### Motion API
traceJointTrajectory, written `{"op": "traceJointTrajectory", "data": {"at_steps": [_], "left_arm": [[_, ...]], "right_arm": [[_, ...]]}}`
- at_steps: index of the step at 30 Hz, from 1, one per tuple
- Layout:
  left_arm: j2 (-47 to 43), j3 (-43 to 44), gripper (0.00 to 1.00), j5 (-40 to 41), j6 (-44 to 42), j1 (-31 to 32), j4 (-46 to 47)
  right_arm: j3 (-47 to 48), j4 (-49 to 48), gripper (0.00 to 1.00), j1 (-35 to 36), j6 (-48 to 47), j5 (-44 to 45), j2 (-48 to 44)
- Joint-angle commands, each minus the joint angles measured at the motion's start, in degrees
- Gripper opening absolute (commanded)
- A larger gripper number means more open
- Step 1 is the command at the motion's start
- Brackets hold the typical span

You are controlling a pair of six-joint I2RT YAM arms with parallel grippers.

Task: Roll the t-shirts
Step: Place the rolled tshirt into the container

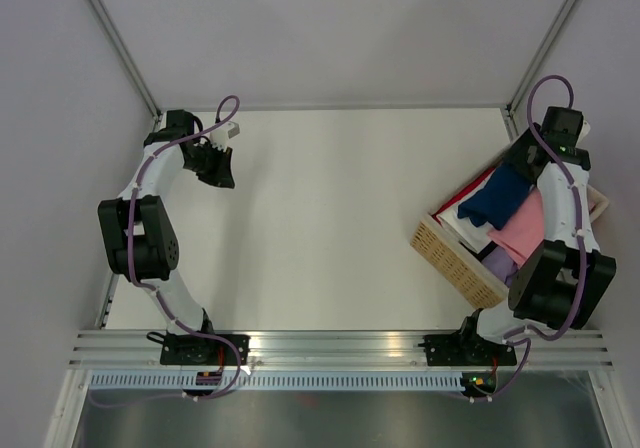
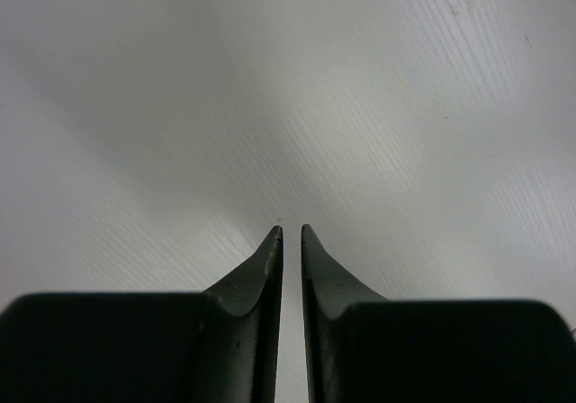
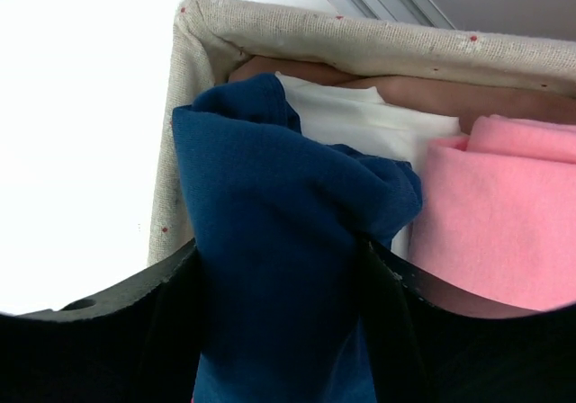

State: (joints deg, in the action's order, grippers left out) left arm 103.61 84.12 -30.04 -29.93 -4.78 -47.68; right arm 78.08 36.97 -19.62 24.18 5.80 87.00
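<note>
A navy blue t-shirt [image 1: 497,196] [image 3: 270,214] lies bunched in a woven basket [image 1: 455,258] at the table's right side, among other t-shirts. A pink one [image 3: 504,214] sits beside it and a white one [image 3: 360,120] behind it. My right gripper [image 3: 281,246] reaches down into the basket [image 3: 360,34]. Its jaws stand fairly wide, one against each side of the navy bunch. My left gripper [image 1: 222,173] [image 2: 291,228] hovers over bare table at the far left, its fingers almost together with nothing between them.
The basket stands askew near the right edge, under the right arm [image 1: 560,268]. It also holds red, lilac and tan cloth. A metal rail [image 1: 340,346] runs along the near edge, and grey walls close in the table on the left, right and back.
</note>
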Motion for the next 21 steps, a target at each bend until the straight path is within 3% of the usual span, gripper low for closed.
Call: {"op": "traceJointTrajectory", "data": {"at_steps": [1, 2, 3, 6, 14, 19, 21], "left_arm": [[0.2, 2.3, 0.17, 0.2, -2.0, -0.1, -0.1], [0.1, 2.2, 0.17, 0.1, -2.0, -0.1, -0.2], [0.0, 2.2, 0.18, 0.1, -2.0, -0.1, -0.2], [0.0, 2.1, 0.18, -0.4, -1.8, -0.1, -0.2], [-0.4, 2.1, 0.18, -0.6, -2.0, -0.1, -0.5], [-0.8, 2.1, 0.18, -0.7, -2.0, -0.1, -0.5], [-0.9, 2.0, 0.18, -0.6, -2.1, -0.1, -0.6]], "right_arm": [[-2.0, -3.7, 0.68, 0.7, 1.2, -1.5, -3.5], [-2.9, -3.7, 0.70, 0.7, 1.7, -0.9, -4.2], [-3.3, -3.3, 0.80, 0.7, 2.6, -0.1, -4.8], [-4.9, -3.2, 0.87, 0.7, 2.6, 1.8, -7.3], [-4.3, 2.4, 0.90, 1.0, 0.6, 3.0, -14.6], [-8.7, 6.3, 0.83, 1.2, 3.5, 2.3, -22.3], [-10.5, 6.6, 0.67, 1.2, 4.4, 0.9, -24.9]]}}
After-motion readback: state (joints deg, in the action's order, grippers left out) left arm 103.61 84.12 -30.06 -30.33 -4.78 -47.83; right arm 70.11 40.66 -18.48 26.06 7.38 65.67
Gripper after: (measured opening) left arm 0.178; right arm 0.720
